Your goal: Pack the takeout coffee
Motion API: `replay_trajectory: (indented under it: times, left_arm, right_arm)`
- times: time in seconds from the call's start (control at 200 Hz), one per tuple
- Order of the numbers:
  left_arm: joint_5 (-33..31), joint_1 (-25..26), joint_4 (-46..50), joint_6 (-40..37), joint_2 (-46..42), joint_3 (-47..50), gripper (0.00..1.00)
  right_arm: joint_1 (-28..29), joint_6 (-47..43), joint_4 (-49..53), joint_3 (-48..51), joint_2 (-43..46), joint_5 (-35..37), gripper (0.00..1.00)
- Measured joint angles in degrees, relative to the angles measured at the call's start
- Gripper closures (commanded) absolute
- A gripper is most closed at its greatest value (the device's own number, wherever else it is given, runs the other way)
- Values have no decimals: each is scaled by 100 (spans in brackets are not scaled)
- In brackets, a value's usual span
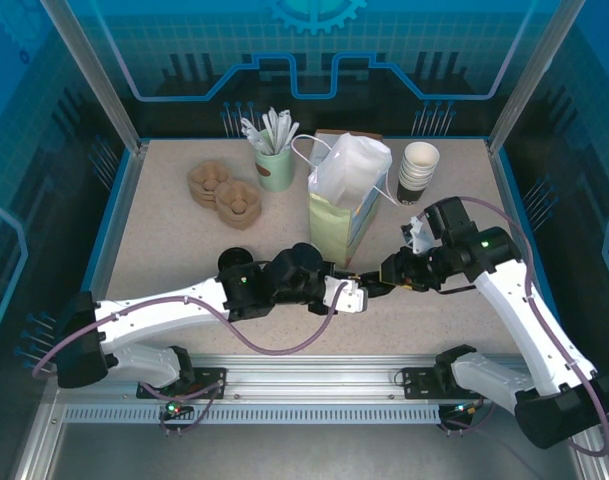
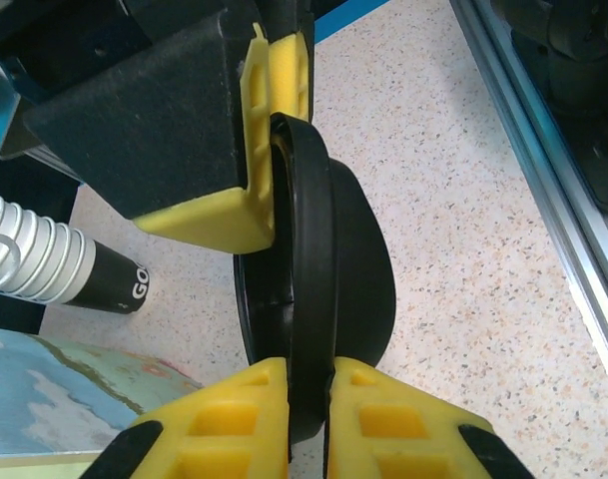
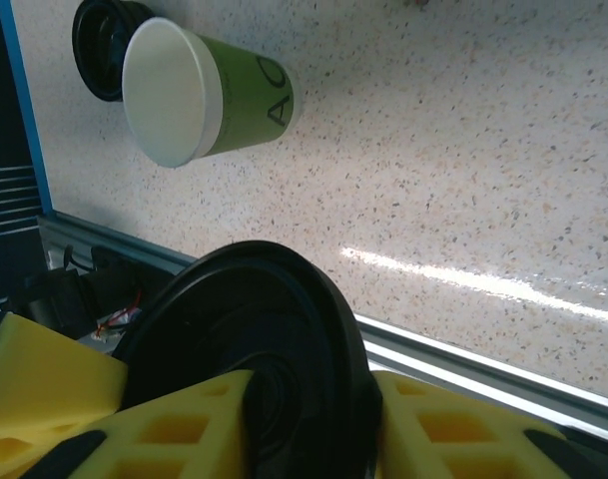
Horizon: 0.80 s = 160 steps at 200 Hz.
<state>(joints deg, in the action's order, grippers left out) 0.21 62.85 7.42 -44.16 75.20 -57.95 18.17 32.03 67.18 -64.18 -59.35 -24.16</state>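
Note:
A round black plastic lid [image 2: 353, 259] hangs on edge above the table between both grippers, just in front of the paper bag [image 1: 344, 205]. My left gripper [image 2: 308, 374] is shut on the lid's rim, its yellow fingers pressed to both sides. My right gripper [image 3: 311, 384] comes from the opposite side. Its jaws stand noticeably wider, loosely astride the lid [image 3: 274, 299]. One of its fingers [image 2: 249, 190] lies against the rim. The takeout coffee cup [image 3: 239, 100], pale green with a white round end showing and no lid on it, sits on the table farther left.
A mint-green cup of stirrers [image 1: 275, 170] and brown cup carriers [image 1: 224, 190] stand at the back left. A stack of white-and-black cups [image 1: 417, 168] is right of the bag. A black round item [image 3: 102, 45] sits behind the cup. The metal front rail [image 3: 483, 369] runs close below.

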Motion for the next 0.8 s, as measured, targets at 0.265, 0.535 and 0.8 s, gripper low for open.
replay_trajectory:
  times: [0.265, 0.535, 0.8]
  left_arm:
    - [59, -166, -7, 697, -11, 24, 87]
    - [328, -669, 2, 1823, -455, 372, 88]
    - [1217, -1711, 654, 3300, -1051, 452, 87]
  right_arm:
    - [-223, -129, 33, -76, 234, 94, 42]
    - [-286, -271, 13, -214, 726, 354, 40]
    - [-286, -264, -946, 481, 1458, 11, 42]
